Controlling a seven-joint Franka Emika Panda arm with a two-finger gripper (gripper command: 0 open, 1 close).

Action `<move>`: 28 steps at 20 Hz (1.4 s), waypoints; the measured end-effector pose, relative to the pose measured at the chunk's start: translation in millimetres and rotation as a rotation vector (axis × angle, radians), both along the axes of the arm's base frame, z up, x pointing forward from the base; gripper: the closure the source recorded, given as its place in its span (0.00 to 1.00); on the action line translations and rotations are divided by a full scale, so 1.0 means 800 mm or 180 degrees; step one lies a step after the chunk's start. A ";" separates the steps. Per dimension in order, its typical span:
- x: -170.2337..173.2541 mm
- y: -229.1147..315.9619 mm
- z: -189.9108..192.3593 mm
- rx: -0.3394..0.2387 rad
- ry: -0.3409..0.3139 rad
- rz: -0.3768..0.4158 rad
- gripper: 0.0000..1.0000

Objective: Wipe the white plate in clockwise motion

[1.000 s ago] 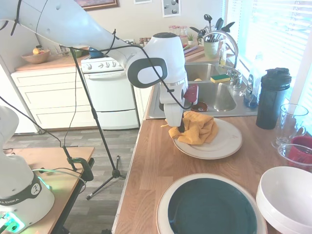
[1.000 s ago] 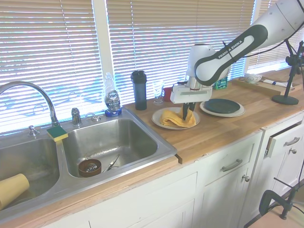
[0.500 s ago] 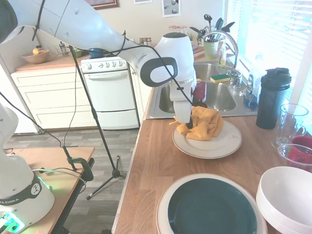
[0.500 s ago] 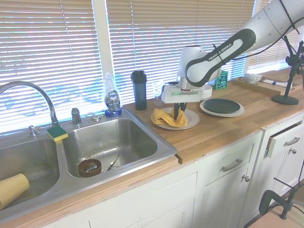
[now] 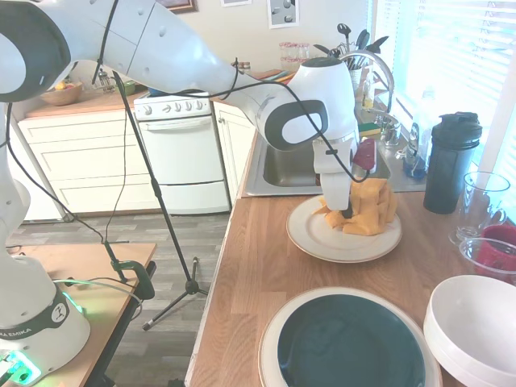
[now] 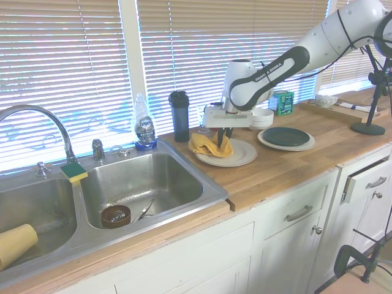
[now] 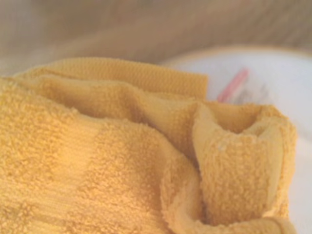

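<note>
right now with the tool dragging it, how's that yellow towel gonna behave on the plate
Probably floppy: the yellow towel bunches in loose folds around the tool. Its thick terry pile looks soft and grippy, so it likely drags rather than slides. Part seems to overhang the white plate rim toward the sink, so it may trail off.

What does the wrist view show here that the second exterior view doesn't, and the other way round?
Only the wrist view shows the yellow towel's terry weave and a small reddish mark on the white plate. Only the second exterior view shows the gripper pinching the towel at the plate's sink-side edge, plus the sink, the dish soap bottle and the teal-centred plate. Both show the towel lying on the white plate.
</note>
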State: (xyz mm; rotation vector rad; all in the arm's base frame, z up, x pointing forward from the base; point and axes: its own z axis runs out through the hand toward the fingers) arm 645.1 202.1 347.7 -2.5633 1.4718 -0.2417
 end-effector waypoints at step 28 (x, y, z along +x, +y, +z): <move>-0.030 -0.098 0.005 -0.0218 0.0090 -0.0212 1.00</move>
